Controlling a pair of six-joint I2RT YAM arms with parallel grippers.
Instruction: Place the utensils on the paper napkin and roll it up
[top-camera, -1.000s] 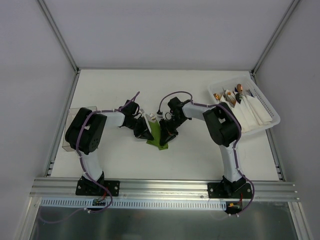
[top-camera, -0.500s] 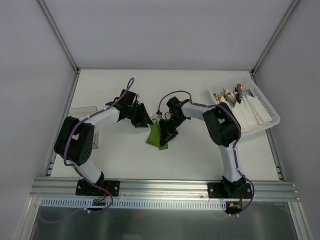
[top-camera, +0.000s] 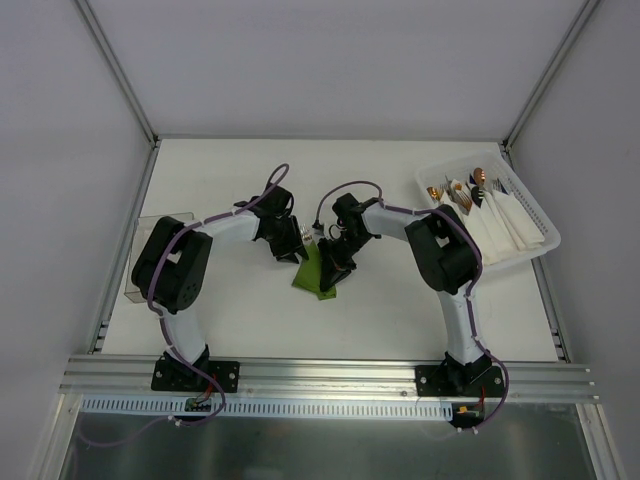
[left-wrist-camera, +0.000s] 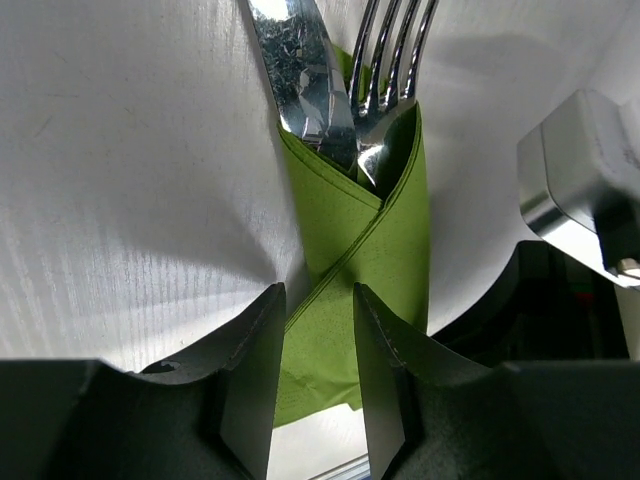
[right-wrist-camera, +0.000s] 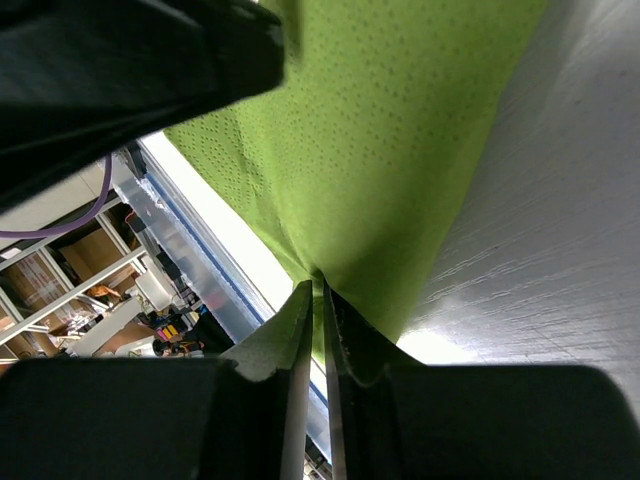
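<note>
The olive-green paper napkin (top-camera: 314, 270) lies mid-table, folded into a narrow wrap (left-wrist-camera: 385, 235) around the utensils. A silvery knife blade (left-wrist-camera: 300, 70) and fork tines (left-wrist-camera: 395, 40) stick out of its far end (top-camera: 305, 233). My left gripper (top-camera: 291, 246) hovers over the wrap's far half, open, with its fingertips (left-wrist-camera: 268, 310) straddling the green paper (left-wrist-camera: 318, 320). My right gripper (top-camera: 335, 268) is at the wrap's right edge. It is shut (right-wrist-camera: 322, 300) on a pinched fold of the napkin (right-wrist-camera: 400, 130).
A white basket (top-camera: 538, 232) at the back right holds copper-tipped cutlery bundled with white napkins. A clear plastic box (top-camera: 140, 262) stands at the left edge. Metal frame posts rise at both back corners.
My left gripper has opened, pulled back from the napkin and returned over its upper half. The right gripper has stayed pinched on the napkin's edge.
</note>
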